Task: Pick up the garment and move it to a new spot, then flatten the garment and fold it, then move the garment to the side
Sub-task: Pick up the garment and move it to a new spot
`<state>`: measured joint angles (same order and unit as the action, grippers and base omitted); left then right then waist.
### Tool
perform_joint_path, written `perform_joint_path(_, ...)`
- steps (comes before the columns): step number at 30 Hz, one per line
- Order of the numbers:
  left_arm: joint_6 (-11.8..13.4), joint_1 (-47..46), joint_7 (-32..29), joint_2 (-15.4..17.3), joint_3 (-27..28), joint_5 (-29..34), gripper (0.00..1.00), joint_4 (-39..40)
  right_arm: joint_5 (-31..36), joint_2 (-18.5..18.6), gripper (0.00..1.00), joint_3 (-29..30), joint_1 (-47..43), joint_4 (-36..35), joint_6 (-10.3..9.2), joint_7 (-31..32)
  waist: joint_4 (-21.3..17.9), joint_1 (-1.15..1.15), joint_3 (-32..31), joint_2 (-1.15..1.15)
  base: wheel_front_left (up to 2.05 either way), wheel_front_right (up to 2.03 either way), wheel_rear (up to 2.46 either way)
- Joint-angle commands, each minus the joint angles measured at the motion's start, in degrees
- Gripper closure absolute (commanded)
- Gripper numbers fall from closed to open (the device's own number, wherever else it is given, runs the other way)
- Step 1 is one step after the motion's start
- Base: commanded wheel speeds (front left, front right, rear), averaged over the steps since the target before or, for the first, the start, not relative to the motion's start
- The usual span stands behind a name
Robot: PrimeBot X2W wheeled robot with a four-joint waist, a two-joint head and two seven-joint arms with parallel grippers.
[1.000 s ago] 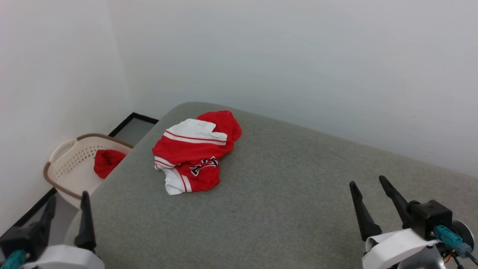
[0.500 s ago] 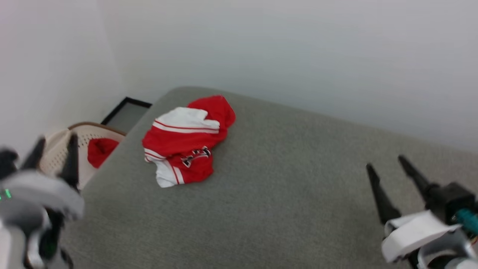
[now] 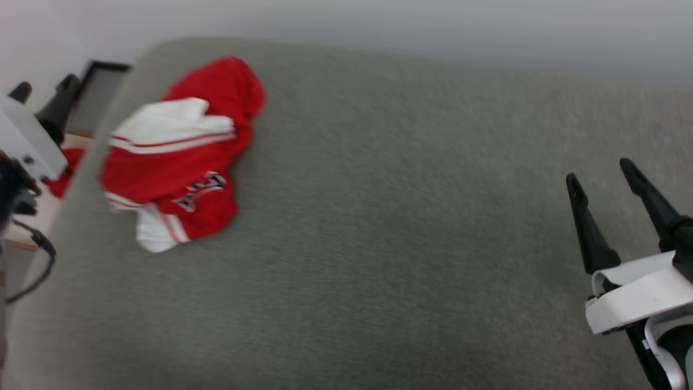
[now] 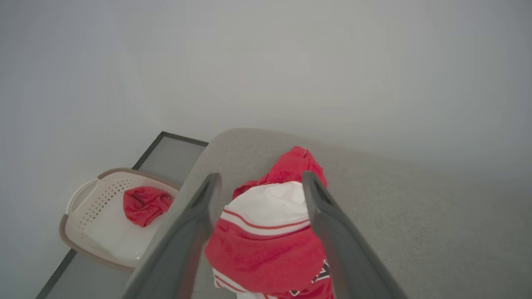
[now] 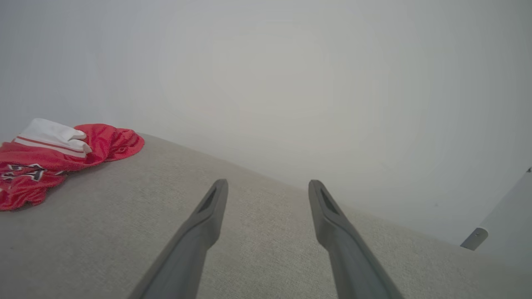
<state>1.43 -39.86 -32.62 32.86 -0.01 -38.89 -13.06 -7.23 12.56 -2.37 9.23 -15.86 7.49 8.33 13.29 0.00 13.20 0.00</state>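
Lying crumpled: garment (image 3: 173, 162), red, white sleeves, black lettering | left gripper (image 4: 260, 176) spread | right gripper (image 3: 598, 170) spread

This looks like a plain room set up for laundry work: bare white walls (image 4: 291, 62) meet in a corner behind a grey fabric-covered surface (image 3: 379, 244). A perforated laundry basket (image 4: 97, 201) holding a red cloth (image 4: 145, 203) stands on the floor (image 4: 174, 155) beside it. A jersey (image 3: 173, 162) lies crumpled on top.
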Motion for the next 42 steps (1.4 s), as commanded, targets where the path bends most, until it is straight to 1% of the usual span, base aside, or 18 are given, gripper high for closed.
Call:
perform_joint_path(1,0.1,-1.7,-1.4,0.1,-0.1,-0.7,0.00,-1.3,-0.3,0.3,0.00,0.0,1.3,-0.4,0.00,0.1,-7.8,0.00,9.2,0.00,0.00,0.00,0.00)
perform_joint_path(3,-0.3,-3.7,-4.7,1.3,-1.2,-0.5,0.00,-4.1,-0.3,0.4,0.00,-0.1,1.8,-0.9,0.00,0.2,-8.6,0.00,10.8,0.00,0.00,0.00,0.00)
perform_joint_path(5,0.6,-6.1,-7.4,1.4,-1.8,-0.9,0.00,-6.8,-0.4,0.7,0.00,0.1,2.5,-1.4,0.00,0.3,-9.1,0.00,12.2,0.00,0.00,0.00,0.00)
perform_joint_path(7,0.9,-7.9,-10.0,2.1,-2.6,-0.7,0.00,-9.8,-0.5,0.9,0.00,0.1,2.9,-1.8,0.00,0.5,-9.6,0.00,13.5,0.00,0.00,0.00,0.00)
perform_joint_path(10,0.4,-10.6,-13.4,2.5,-3.5,-1.3,0.00,-14.4,-0.5,1.2,0.00,0.1,3.7,-2.7,0.00,0.7,-10.4,0.00,15.4,0.00,0.00,0.00,0.00)
perform_joint_path(13,-0.4,-13.3,-15.2,3.7,-4.5,-0.7,0.00,-19.6,-0.6,1.3,0.00,0.2,4.4,-3.6,0.00,1.3,-11.3,0.00,17.2,0.00,0.00,0.00,0.00)
perform_joint_path(17,0.0,-16.4,-16.5,3.6,-5.5,0.0,0.00,-26.3,-0.5,1.5,0.00,0.6,4.9,-4.6,0.00,1.9,-11.9,0.00,19.2,0.00,0.00,0.00,0.00)
perform_joint_path(19,0.0,-17.4,-16.5,3.0,-5.8,-0.2,0.00,-29.3,-0.4,1.5,0.00,0.7,5.1,-5.0,0.00,2.2,-12.0,0.00,19.9,0.00,0.00,0.00,0.00)
perform_joint_path(23,-1.4,-18.5,-15.8,1.7,-7.1,0.1,0.00,-34.5,-0.2,1.5,0.00,0.9,5.6,-5.4,0.00,2.7,-12.0,0.00,20.6,0.00,0.00,0.00,0.00)
perform_joint_path(27,-2.5,-19.6,-14.9,-0.4,-7.6,-0.5,0.00,-38.6,-0.1,1.6,0.00,1.0,5.5,-5.3,0.00,3.2,-11.6,0.00,20.3,0.00,0.00,0.00,0.00)
perform_joint_path(28,-2.7,-19.9,-14.5,-1.0,-7.5,-0.8,0.72,-39.5,-0.1,1.6,0.00,1.1,5.5,-5.3,0.00,3.3,-11.4,0.00,20.0,0.00,0.00,0.00,0.00)
perform_joint_path(29,-3.2,-20.4,-14.1,-1.4,-7.6,-0.9,1.00,-40.3,0.0,1.6,0.00,1.1,5.4,-5.2,0.00,3.3,-11.1,0.00,19.6,0.00,0.00,0.00,0.00)
perform_joint_path(31,-3.6,-21.4,-12.8,-1.7,-7.3,-1.2,1.00,-41.4,0.0,1.7,0.00,1.1,5.1,-4.9,0.00,3.3,-10.6,0.00,18.6,0.00,0.00,0.00,0.00)
perform_joint_path(33,-4.4,-22.4,-11.3,-1.2,-7.3,-0.9,1.00,-42.2,-0.2,1.7,0.00,0.9,4.6,-4.4,0.00,3.1,-10.0,0.00,17.2,0.00,0.00,0.00,0.00)
perform_joint_path(40,-5.5,-25.3,-5.2,-0.2,-7.9,0.4,1.00,-45.1,-0.9,1.7,0.00,0.5,2.1,-2.3,0.00,2.7,-6.8,0.00,10.0,0.00,0.00,0.00,0.00)
perform_joint_path(41,-5.5,-25.3,-5.2,-0.2,-7.9,0.4,1.00,-45.1,-0.9,1.7,0.00,0.5,2.1,-2.3,0.00,2.7,-6.8,0.00,10.0,0.00,0.00,0.00,0.00)
perform_joint_path(42,-5.9,-25.6,-3.8,-0.7,-8.4,0.8,1.00,-45.9,-0.9,1.7,0.00,0.5,1.2,-1.7,0.00,2.6,-5.6,0.00,7.6,0.00,0.00,0.00,0.00)
